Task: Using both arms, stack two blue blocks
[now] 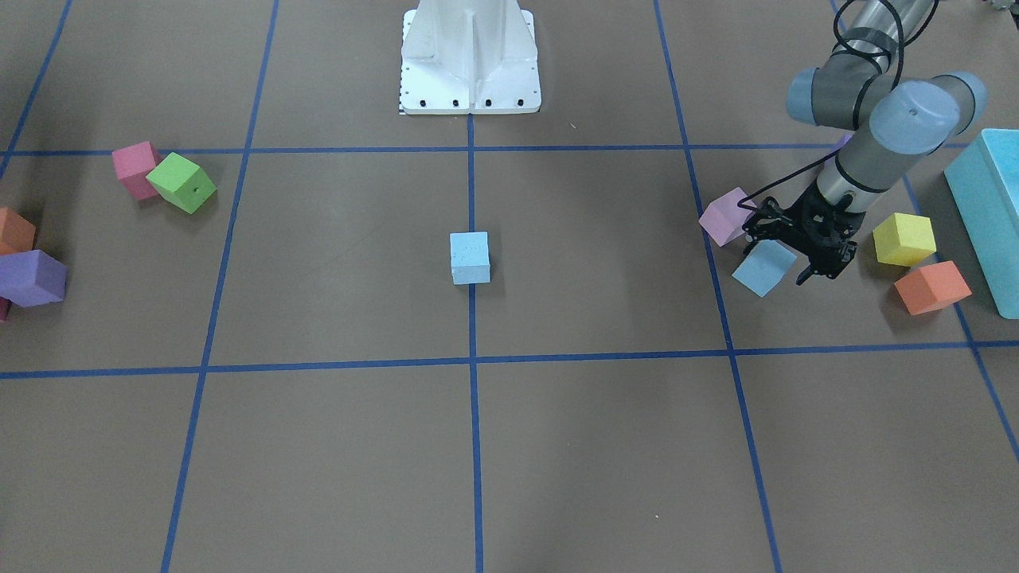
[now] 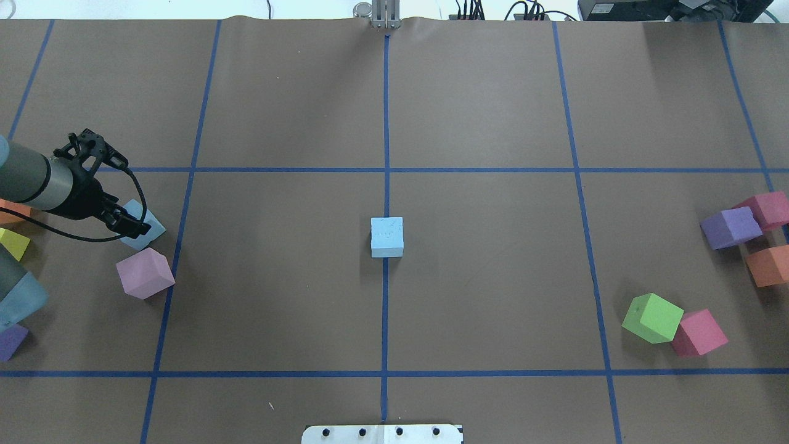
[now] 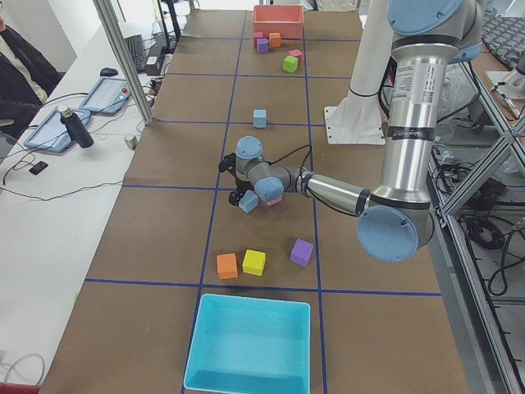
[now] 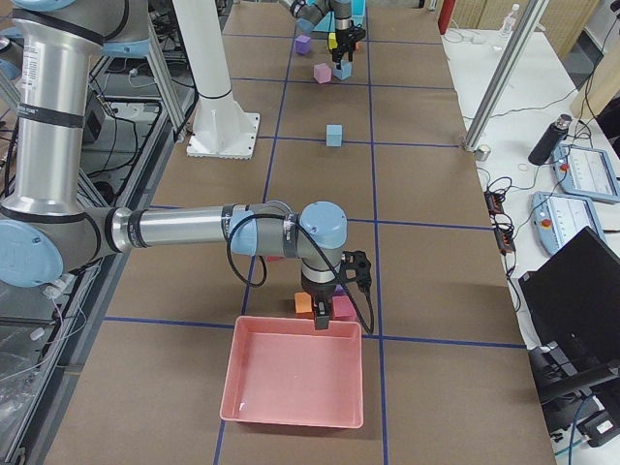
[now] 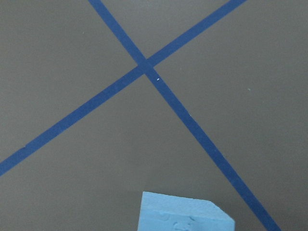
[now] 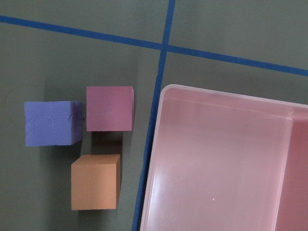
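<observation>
The brown table (image 1: 334, 446) is gridded with blue tape; the speckled blue block (image 1: 470, 257) sits flat and alone at its centre, on the middle tape line, with nothing touching it. Your left gripper (image 1: 796, 259) is at the robot's left end of the table, angled low over the surface. Its fingers are wide open by the other blue block (image 1: 763, 269), only starting to close. This block is tilted, just beside a lilac cube (image 1: 724, 216) and well apart from the speckled one; the left wrist camera shows only its edge, below a tape crossing. Your right gripper (image 4: 323, 315) hangs at the opposite end, over the rim of the pink tray (image 6: 216, 159), near a purple cube (image 6: 52, 122), a magenta cube (image 6: 109, 108) and an orange cube (image 6: 95, 182). You see it only from the side — whether it is released or clenched cannot be told.
</observation>
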You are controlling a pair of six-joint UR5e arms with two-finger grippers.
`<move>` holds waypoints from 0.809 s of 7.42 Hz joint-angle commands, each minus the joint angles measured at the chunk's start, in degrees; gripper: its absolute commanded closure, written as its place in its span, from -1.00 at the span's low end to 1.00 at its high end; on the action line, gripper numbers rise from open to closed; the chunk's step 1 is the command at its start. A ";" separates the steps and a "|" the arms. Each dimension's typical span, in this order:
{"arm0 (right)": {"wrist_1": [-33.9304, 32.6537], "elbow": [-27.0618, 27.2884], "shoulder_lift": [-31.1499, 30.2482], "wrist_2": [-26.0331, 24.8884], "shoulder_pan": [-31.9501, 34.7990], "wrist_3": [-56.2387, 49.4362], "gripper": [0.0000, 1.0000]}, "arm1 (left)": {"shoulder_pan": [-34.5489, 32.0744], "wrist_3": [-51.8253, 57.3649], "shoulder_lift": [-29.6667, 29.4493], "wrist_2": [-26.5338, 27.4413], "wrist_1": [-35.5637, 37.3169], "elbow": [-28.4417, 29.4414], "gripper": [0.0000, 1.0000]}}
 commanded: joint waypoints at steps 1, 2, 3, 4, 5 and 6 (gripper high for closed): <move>0.00 -0.15 0.00 0.00 0.00 0.00 -1.00 | 1.44 0.06 -0.31 0.48 -0.02 1.87 -0.94; 0.00 -0.16 0.00 0.00 0.00 0.00 -1.00 | 2.05 0.06 -0.57 0.48 -0.02 2.58 -0.76; 0.00 -0.16 0.00 0.00 0.00 0.00 -1.00 | 2.06 -0.03 -0.66 0.48 -0.02 2.67 -0.25; 0.00 -0.16 0.00 0.00 0.00 0.00 -1.00 | 2.06 -0.03 -0.67 0.40 -0.02 2.58 0.34; 0.00 -0.16 0.00 0.00 0.00 0.00 -1.00 | 2.06 -0.03 -0.67 0.31 -0.02 2.15 0.70; 0.00 -0.16 0.00 0.00 0.00 0.00 -1.00 | 1.97 -0.11 -0.84 -0.82 0.41 0.92 0.73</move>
